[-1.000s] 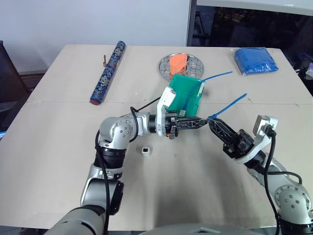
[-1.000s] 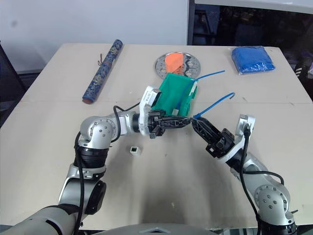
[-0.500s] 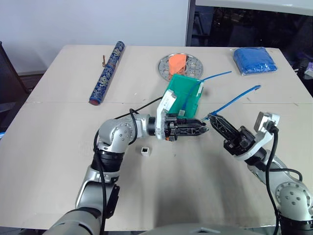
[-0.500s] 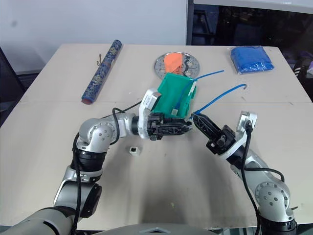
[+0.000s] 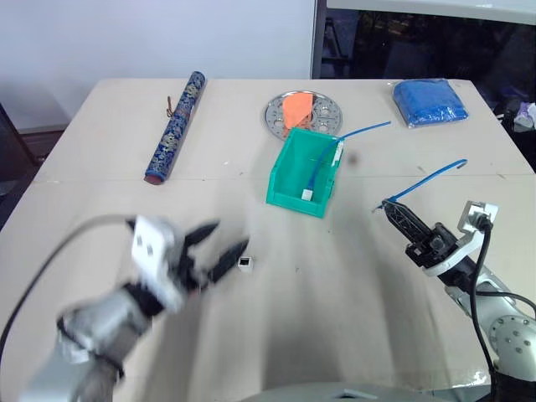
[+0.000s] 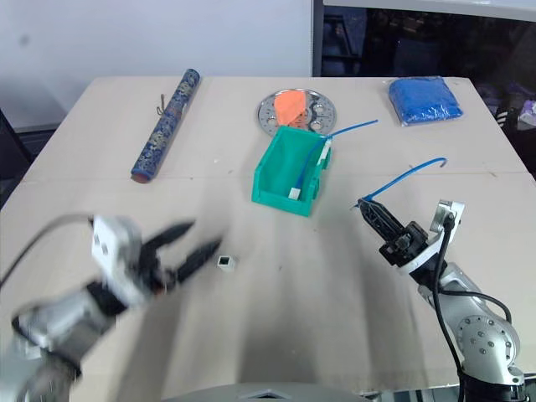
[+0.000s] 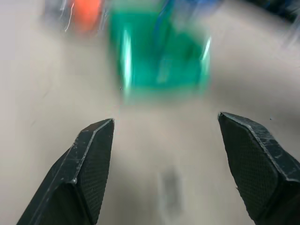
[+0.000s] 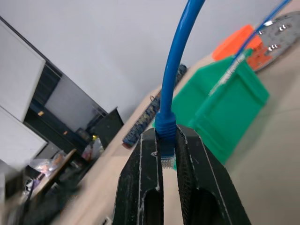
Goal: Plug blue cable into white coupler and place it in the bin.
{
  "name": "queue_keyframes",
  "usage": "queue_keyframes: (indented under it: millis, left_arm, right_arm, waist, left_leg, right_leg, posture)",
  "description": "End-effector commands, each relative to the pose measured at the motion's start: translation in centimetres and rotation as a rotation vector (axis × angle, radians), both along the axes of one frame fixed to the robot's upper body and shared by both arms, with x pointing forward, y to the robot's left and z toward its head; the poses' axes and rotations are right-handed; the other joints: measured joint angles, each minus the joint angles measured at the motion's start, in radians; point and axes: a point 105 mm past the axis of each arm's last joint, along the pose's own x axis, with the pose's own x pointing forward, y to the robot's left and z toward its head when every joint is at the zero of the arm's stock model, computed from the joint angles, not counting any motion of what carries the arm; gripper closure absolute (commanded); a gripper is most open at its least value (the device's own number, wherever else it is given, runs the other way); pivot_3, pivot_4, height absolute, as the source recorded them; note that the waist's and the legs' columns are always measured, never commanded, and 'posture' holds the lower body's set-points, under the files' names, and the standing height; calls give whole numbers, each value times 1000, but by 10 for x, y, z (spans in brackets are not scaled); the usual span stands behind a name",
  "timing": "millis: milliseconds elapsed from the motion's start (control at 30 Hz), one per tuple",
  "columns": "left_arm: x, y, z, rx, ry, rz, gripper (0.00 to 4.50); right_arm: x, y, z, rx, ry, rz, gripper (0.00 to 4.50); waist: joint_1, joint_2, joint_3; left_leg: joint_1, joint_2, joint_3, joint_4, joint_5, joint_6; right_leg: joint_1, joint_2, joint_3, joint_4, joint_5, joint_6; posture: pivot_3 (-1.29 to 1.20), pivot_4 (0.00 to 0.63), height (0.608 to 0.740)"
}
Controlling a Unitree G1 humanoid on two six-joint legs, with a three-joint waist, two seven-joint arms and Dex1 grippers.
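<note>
Since the earlier frame, the left gripper (image 5: 224, 243) had been drawn away from the bin (image 5: 285, 180) to the lower left of the frame, where it was seen blurred, its two fingers spread wide and holding nothing. One white coupler (image 5: 244, 264) was seen on the table (image 5: 100, 134) just beside its fingertips, whether touching could not be told. The right gripper (image 5: 387, 206), at centre right, was clamped on the plug end of one blue cable (image 5: 427, 177), which arched up to the right. A second blue cable (image 5: 360, 131) was seen trailing out of the bin at centre. One patterned roll (image 5: 176, 126), one round plate (image 5: 303, 113) bearing an orange piece, and one blue cloth bundle (image 5: 429, 102) were counted along the top.
</note>
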Motion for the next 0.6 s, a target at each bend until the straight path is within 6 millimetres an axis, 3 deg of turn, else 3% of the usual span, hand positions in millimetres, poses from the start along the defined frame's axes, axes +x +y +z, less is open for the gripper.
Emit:
queue_keyframes:
  millis: [33, 167, 433, 600]
  left_arm:
    - [0, -5, -12, 100, -98, 97, 859]
    - [13, -5, -26, 94, -122, 177, 859]
    - [34, -10, -52, 163, -111, 125, 859]
    - [46, -16, -55, 129, -121, 143, 859]
  right_arm:
    - [-1, 2, 5, -15, -40, 28, 4500]
    - [2, 3, 6, -12, -44, 32, 4500]
    - [2, 4, 6, -16, -39, 39, 4500]
    - [2, 5, 6, -19, -35, 41, 4500]
  waist:
    - [12, 2, 0]
    - [8, 3, 0]
    - [-5, 4, -4]
    - [1, 5, -4]
  left_leg:
    - [1, 0, 0, 1, 0, 0]
    - [3, 2, -2, 4, 2, 0]
    - [4, 4, -3, 2, 6, 0]
    - [1, 2, -3, 1, 6, 0]
  right_leg:
    - [2, 0, 0, 0, -1, -2]
    - [5, 6, 1, 1, -3, 2]
    - [5, 9, 2, 4, 4, 0]
    - [4, 6, 1, 2, 5, 0]
  posture:
    - [0, 150, 740]
    - [0, 150, 740]
    - [0, 150, 740]
    - [0, 150, 740]
